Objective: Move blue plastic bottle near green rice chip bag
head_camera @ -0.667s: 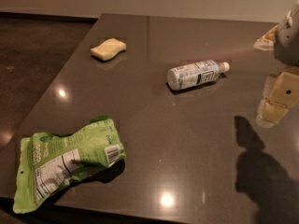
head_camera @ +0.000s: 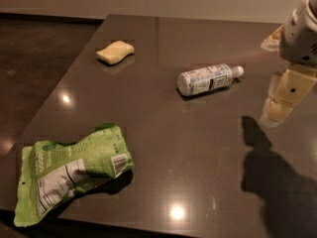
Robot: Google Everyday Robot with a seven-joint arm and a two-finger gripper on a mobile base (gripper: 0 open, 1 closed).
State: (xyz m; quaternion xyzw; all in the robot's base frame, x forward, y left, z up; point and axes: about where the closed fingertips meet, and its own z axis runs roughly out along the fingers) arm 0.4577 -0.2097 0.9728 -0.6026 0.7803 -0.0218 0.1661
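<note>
**Bottle Being Left Lying on the Bench, Apart from the End Effector**

A dark, glossy bench [head_camera: 163,133] is being shown filling most of the view, with ceiling lights being mirrored in its surface and a dark floor [head_camera: 34,68] being seen beyond its left edge. A broad shadow [head_camera: 277,182] is being cast across the near right part of the bench.

At the right edge of the view, the end effector [head_camera: 283,100] is being held above the bench, below the white body of the arm, with its pale cream parts pointing down and to the left. It is being kept fully open. Nothing is being seen in its grip.

The green rice chip bag [head_camera: 69,170] is being seen lying crumpled at the near left corner of the bench, its white nutrition panel and barcode facing up.

The blue plastic bottle [head_camera: 208,79] is being seen lying on its side near the middle of the bench, its white cap pointing right, towards the arm. It is lying to the left of the end effector and slightly farther back, apart from it, with bare bench between them. The bottle is being kept well apart from the bag, which is lying nearer and farther left.

A yellow sponge [head_camera: 115,52] is being seen resting at the far left of the bench, apart from the bottle.
</note>
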